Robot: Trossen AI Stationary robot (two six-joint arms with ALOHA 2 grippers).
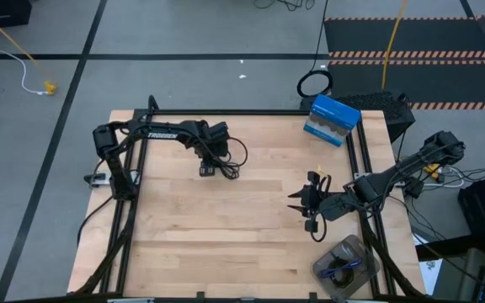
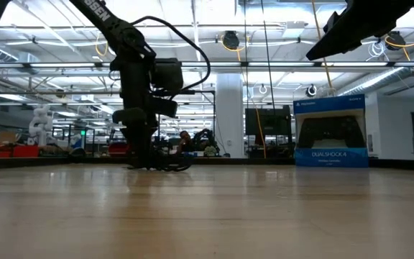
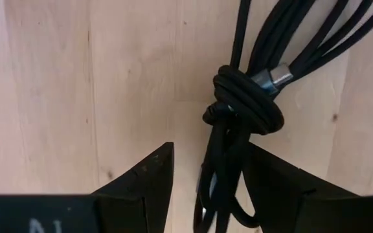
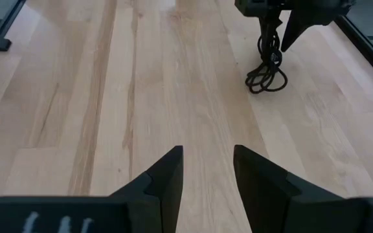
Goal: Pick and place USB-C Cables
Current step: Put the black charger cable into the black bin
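Observation:
A black coiled USB-C cable (image 3: 245,103), tied round its middle, lies on the wooden table (image 1: 226,227) under my left gripper (image 1: 211,168). That gripper (image 3: 206,188) points down, open, with a finger on each side of the cable's one end. The cable's loops (image 4: 267,77) rest on the wood, as the low view also shows (image 2: 167,167). A blue-purple cable (image 1: 341,268) lies in a clear container (image 1: 356,248) at the table's near right corner. My right gripper (image 4: 209,168) is open and hovers over bare wood right of centre (image 1: 297,200). Other black cables show off the table. My left gripper comes at the black cable from above, pointing down, its fingers along the bundle's end (image 3: 222,181) below the tie. The end lies close against the inner side of one finger (image 3: 264,188). Whether it touches, I cannot tell. The loops stay on the table.
A blue DualShock box (image 1: 331,118) stands at the far right of the table. A large black ring-shaped cable loop (image 1: 314,84) and a yellow cord (image 1: 11,42) lie on the floor beyond. Black frame rails (image 1: 369,168) run along the table's sides. Bare wood spans the middle.

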